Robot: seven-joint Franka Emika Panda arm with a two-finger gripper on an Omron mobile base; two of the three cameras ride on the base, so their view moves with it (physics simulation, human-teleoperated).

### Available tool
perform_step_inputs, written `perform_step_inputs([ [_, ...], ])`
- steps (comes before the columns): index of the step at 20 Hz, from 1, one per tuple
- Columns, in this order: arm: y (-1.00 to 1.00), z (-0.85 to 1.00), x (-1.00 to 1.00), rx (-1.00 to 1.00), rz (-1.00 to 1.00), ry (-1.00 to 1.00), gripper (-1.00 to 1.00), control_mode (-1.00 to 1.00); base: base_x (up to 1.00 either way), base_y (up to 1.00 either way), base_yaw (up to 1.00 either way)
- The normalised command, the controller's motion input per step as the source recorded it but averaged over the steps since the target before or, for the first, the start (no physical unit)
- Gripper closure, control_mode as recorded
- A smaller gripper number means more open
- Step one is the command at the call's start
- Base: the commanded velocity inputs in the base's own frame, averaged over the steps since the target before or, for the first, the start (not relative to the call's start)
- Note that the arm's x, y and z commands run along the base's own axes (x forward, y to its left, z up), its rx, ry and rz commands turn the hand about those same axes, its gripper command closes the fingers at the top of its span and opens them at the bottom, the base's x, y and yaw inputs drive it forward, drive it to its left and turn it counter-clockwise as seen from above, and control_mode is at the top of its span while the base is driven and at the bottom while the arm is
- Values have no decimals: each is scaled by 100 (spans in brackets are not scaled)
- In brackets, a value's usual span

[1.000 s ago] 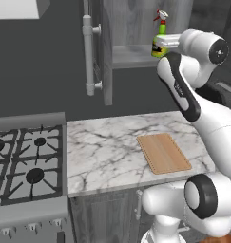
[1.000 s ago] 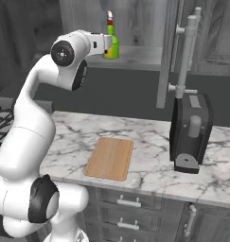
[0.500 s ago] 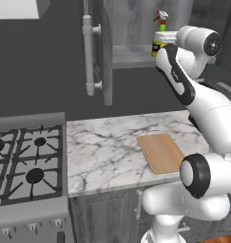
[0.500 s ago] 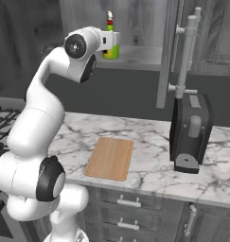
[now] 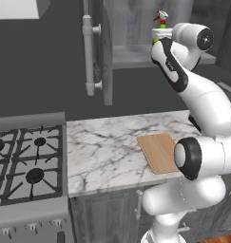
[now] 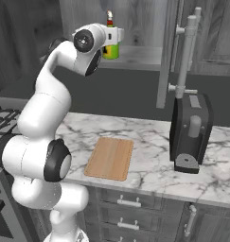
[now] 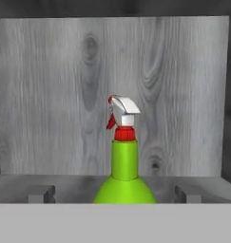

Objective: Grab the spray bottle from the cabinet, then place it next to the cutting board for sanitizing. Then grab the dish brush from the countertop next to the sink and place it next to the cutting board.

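Two finger tips of my end effector [image 7: 115, 194] stand spread wide, one on each side of the spray bottle [image 7: 123, 161], not touching it that I can see. It stands upright on the cabinet [image 6: 135, 28] shelf, sprayer top up, in front of the wood-grain back wall. Down on the desk [image 5: 107, 147] the cutting board [image 6: 110, 158] lies flat, with a dark appliance [image 6: 190, 132] to its right.
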Motion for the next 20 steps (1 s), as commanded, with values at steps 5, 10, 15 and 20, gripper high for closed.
perform_step_inputs([
  [5,-12,0,39,0,0,0,-100,-100,0,0,0],
  [10,-1,0,38,0,0,0,-100,-100,0,0,0],
  [15,0,0,34,0,0,0,-100,-100,0,0,0],
  [20,0,0,30,0,0,0,-100,-100,0,0,0],
])
